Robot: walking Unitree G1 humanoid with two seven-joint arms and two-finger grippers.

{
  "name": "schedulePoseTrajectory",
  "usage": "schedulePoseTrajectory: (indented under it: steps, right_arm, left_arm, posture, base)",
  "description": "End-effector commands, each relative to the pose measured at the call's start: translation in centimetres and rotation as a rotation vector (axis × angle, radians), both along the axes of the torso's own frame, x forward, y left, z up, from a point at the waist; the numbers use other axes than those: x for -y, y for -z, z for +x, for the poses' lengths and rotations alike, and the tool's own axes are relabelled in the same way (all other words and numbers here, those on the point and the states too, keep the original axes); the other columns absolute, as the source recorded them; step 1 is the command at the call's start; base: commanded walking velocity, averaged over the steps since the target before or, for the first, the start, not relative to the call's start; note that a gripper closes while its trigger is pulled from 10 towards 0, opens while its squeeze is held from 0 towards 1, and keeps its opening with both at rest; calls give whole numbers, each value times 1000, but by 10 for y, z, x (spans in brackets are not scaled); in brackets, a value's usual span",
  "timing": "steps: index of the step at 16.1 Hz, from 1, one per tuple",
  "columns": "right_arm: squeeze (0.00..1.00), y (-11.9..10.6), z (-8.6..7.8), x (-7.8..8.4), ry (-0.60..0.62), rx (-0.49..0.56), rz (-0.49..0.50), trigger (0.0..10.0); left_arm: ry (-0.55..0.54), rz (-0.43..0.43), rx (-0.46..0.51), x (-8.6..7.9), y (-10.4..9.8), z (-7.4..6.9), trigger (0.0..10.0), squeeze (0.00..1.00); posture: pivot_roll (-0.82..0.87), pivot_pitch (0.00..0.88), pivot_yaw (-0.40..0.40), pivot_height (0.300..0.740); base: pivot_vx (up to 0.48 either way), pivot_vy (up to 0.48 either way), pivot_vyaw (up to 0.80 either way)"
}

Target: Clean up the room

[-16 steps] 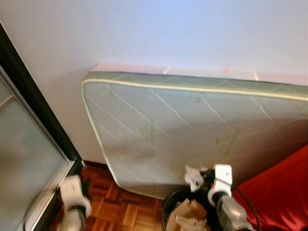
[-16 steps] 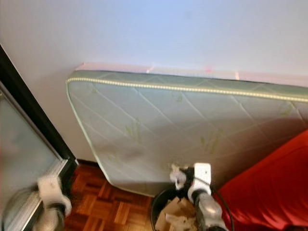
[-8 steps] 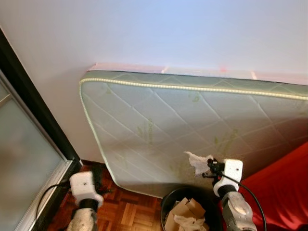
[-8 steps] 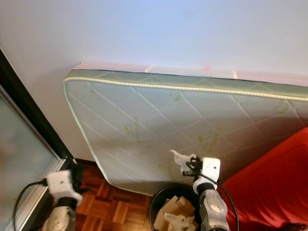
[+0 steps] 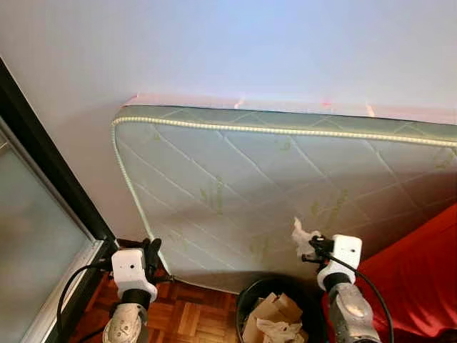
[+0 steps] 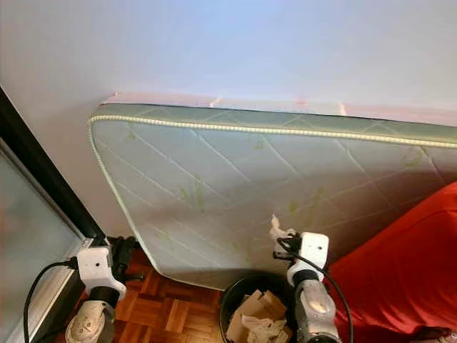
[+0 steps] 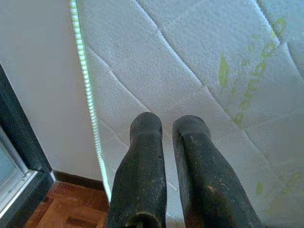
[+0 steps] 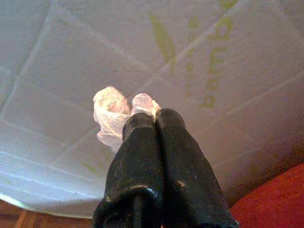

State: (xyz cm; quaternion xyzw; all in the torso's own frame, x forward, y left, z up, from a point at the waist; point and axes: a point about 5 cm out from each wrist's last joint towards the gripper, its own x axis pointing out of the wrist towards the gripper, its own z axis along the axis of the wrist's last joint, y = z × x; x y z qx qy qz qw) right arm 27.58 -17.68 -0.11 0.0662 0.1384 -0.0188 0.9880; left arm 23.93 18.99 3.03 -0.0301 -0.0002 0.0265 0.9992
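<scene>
Right gripper (image 8: 154, 118): your two black fingers are pressed tight together on a crumpled white tissue (image 8: 114, 114). In the head views you see this gripper raised above the bin, on the robot's right.
Tissue: it sticks out past your right fingertips as a small wad, held in the air in front of the mattress and above the far rim of the bin.
Bin (image 5: 246, 300): a round black waste bin stands on the floor below the right gripper, just in front of the mattress's lower edge. You can see brown cardboard scraps (image 5: 268, 311) and crumpled white paper (image 5: 275, 330) already inside it.
Left gripper (image 7: 166, 126): your left fingers stand nearly together with a narrow slit between them and nothing in it. The gripper is raised on the robot's left, near the lower left corner of the mattress, pointing toward its quilted face.
Mattress (image 5: 271, 186): pale green, quilted in diamonds with a leaf print and beaded piping, it leans on its long side against the white wall (image 5: 235, 50).
Red cover (image 5: 421, 286): a red fabric surface lies to the right of the bin, touching the mattress.
Floor (image 5: 182, 314): brown wood parquet shows between the two arms.
Door frame (image 5: 50, 171): a dark frame with a frosted pane runs down your left side.
</scene>
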Motion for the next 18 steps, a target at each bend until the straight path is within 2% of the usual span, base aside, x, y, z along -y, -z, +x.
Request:
schedulePoseTrajectory:
  steps: [1,3,11,13,15,18]
  right_arm:
    - [0,-1,1,-3,-11,2,-6,10000]
    - [0,-1,0,-4,-11,6,-7,10000]
    - [0,-6,6,-6,-31,23,-13,10000]
    - [0,-4,7,-7,-39,-6,-21,10000]
    - [0,-4,7,-8,-50,0,-22,10000]
    - [0,-4,6,-7,-44,3,-35,10000]
  left_arm:
    - [12,17,-11,-1,-1,0,10000,0]
    - [8,15,-20,-1,0,0,10000,0]
    - [1,13,-27,-2,0,0,10000,0]
    - [-2,14,-26,-3,-1,0,10000,0]
    - [-3,14,-28,-3,-1,1,10000,0]
    - [-1,13,-33,-3,0,1,10000,0]
  posture:
    - [84,0,6,711]
    - [85,0,7,689]
    - [93,0,1,689]
    - [92,0,1,689]
    - [92,0,1,669]
    - [91,0,3,669]
  base:
    - [0,0,0]
    - [0,0,0]
    - [0,0,0]
    - [0,0,0]
    - [0,0,0]
    - [0,0,0]
